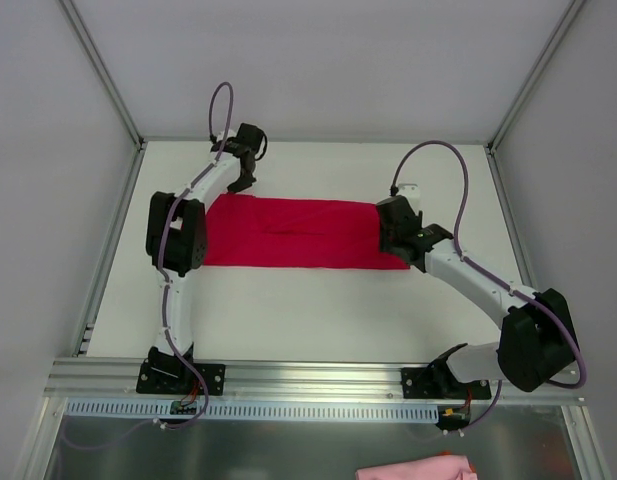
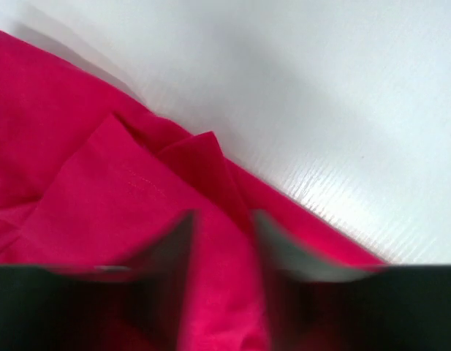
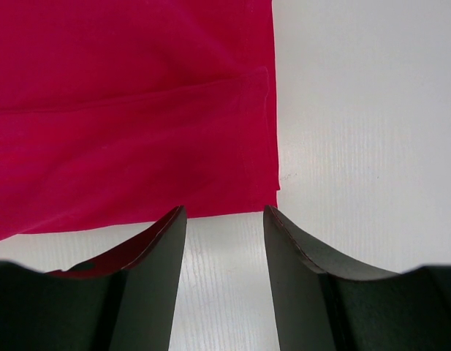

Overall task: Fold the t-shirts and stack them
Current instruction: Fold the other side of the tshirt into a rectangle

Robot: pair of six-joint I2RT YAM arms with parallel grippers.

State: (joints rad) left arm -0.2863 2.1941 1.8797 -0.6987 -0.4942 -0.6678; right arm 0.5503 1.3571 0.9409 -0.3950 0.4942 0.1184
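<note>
The crimson-red soft cloth t-shirt (image 1: 288, 232) lies between the 2 claws: left gripper (image 2: 224, 227) narrow over a raised fold — pinched or not, I cannot tell — right gripper (image 3: 225, 219) open, cloth corner just ahead of its tips, so it should seat the cloth deep before lifting.

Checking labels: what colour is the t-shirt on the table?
Plain crimson-red t-shirt; clearest in top external view.

free: bare table (image 1: 318, 310) lay open along the near side of the t-shirt (image 1: 288, 232), with a narrower strip behind it | blocked: left arm (image 1: 178, 240) stood over the shirt's left end, right arm (image 1: 468, 275) over its right end
</note>
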